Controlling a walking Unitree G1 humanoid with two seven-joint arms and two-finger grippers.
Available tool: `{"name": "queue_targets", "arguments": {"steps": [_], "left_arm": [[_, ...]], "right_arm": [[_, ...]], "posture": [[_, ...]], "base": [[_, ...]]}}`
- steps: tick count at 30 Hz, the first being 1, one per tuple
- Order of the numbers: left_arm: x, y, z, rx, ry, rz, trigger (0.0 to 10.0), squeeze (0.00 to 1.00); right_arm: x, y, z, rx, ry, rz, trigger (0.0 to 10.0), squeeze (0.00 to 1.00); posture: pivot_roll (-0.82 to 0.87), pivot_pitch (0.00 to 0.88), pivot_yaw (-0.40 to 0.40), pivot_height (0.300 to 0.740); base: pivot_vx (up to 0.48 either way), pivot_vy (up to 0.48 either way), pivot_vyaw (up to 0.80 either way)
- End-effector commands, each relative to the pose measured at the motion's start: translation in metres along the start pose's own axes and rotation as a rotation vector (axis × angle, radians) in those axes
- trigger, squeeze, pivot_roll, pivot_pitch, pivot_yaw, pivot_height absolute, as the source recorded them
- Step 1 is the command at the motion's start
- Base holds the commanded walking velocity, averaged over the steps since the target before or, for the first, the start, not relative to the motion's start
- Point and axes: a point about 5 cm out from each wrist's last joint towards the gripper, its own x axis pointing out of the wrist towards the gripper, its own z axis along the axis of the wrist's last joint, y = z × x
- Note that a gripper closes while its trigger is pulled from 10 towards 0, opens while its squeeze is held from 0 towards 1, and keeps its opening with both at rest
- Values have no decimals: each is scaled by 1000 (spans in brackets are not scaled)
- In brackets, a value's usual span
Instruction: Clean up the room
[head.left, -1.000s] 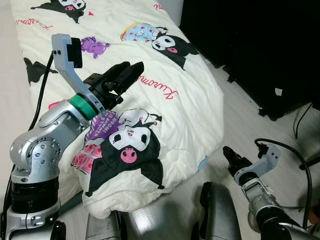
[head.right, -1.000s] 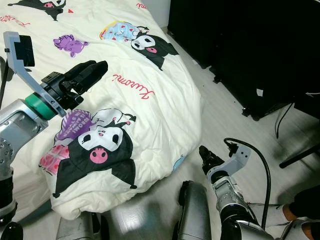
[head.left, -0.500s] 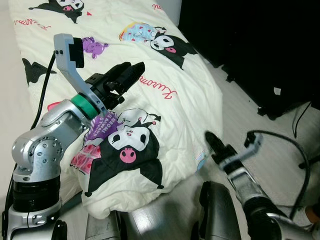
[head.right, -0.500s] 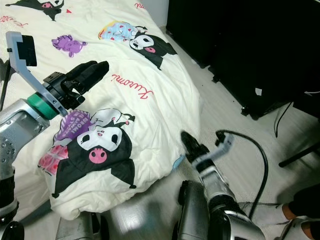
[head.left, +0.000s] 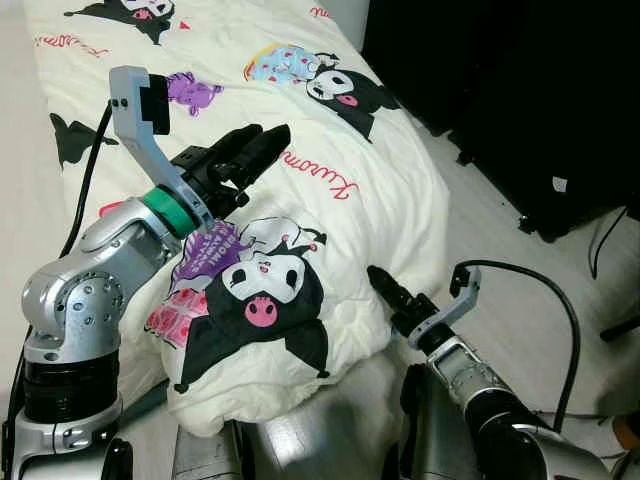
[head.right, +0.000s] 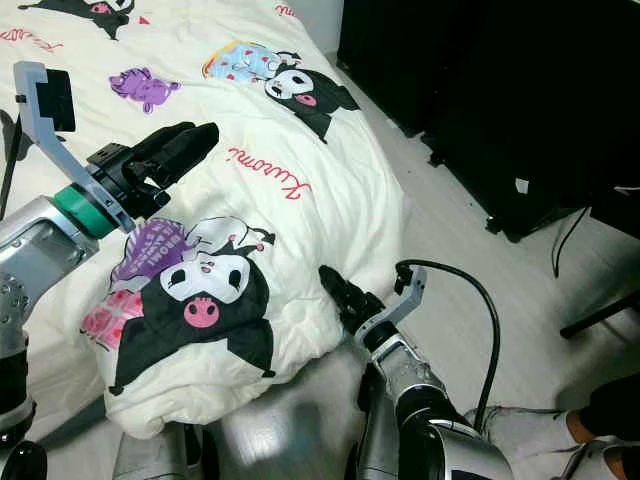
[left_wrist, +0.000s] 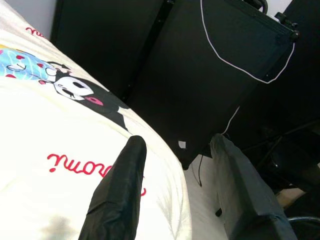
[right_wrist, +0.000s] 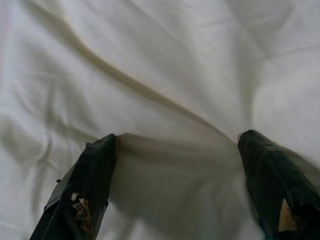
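R gripper (head.left: 380, 280) fingers spread, tips at quilt (head.left: 330, 215) edge, nothing held; L gripper (head.left: 262, 148) above quilt, fingers apart, empty

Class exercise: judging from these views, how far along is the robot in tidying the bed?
Done: nothing obvious; the cream quilt lies bunched, its corner hanging over the bed's edge. In hand: the right gripper, fingers open, is at the quilt's side fold; the left gripper hovers open above it. Left: grasping and straightening the quilt.

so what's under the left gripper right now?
The cream cartoon-print quilt, by its red lettering; the left gripper hovers open above it. Whatever lies beneath the quilt is covered. The right gripper, open, meets the quilt's edge.
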Motion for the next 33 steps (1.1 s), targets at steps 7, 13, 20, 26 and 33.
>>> {"name": "queue_targets", "arguments": {"steps": [7, 13, 20, 26, 33], "left_arm": [[-3, 0, -2, 9, 21, 5, 10000, 0], [-4, 1, -2, 9, 26, 11, 10000, 0], [-5, 1, -2, 12, 35, 11, 10000, 0], [-9, 2, 0, 18, 45, 19, 10000, 0], [-9, 0, -3, 16, 54, 18, 10000, 0]], "right_arm": [[-5, -8, -1, -41, 54, -59, 10000, 1000], [-6, -12, 15, -86, 46, -72, 4039, 1000], [-11, -18, 17, -112, 62, -124, 0, 1000], [-12, -22, 35, -160, 32, -178, 0, 1000], [-12, -21, 12, -73, -29, -196, 0, 1000]], "posture": [[270, 273, 76, 505], [275, 279, 75, 505], [301, 288, 90, 505], [309, 295, 92, 505], [305, 297, 88, 505]], "base": [[0, 0, 0], [0, 0, 0], [0, 0, 0], [0, 0, 0], [0, 0, 0]]}}
